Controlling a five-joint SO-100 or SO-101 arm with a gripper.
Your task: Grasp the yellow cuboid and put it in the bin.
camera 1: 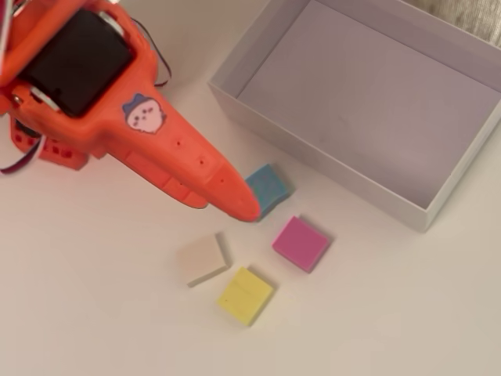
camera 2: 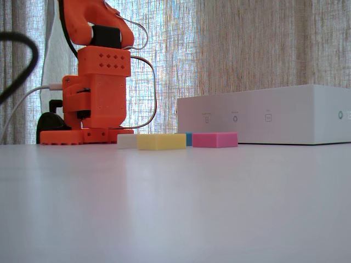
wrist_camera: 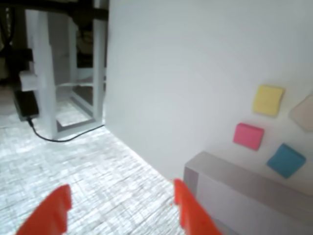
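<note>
Four small flat blocks sit on the white desk [camera 1: 94, 313]: one yellow cuboid [camera 1: 245, 295], one pink block [camera 1: 300, 244], one blue block [camera 1: 268, 188] and one cream block [camera 1: 201, 259]. In the overhead view the yellow cuboid lies nearest the bottom edge, just right of the cream one, apart from the others. One bin [camera 1: 329, 168], white and empty, stands upper right, well apart from the yellow cuboid. The orange arm [camera 1: 141, 117] hangs over the blue block, a cartoon face sticker [camera 1: 143, 115] on its back. The gripper [wrist_camera: 120, 208] shows its jaws spread wide in the wrist view, holding nothing. Small marks on the bin's side in the fixed view are too tiny to read.
</note>
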